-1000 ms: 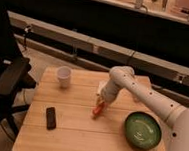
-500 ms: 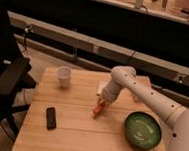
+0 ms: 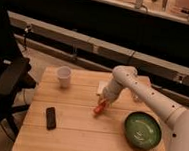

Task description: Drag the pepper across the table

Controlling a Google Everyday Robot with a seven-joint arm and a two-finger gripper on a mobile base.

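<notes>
At the pepper point(image 3: 100, 109) — jaws point(image 3: 103, 102), state unclear — beside green bowl point(image 3: 142, 130), white cup point(image 3: 63, 77).

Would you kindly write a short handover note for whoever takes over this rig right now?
Claw: down at the table's middle, at the pepper; jaws' state unclear.
Pepper: is at the claw, left of the green bowl, right of the black phone, below the white cup.
Done: claw brought to the pepper.
Left: the drag across the table; I cannot judge how far it has gone.

gripper point(image 3: 104, 102) at pepper point(image 3: 100, 108), mid-table point(image 3: 77, 133)
</notes>
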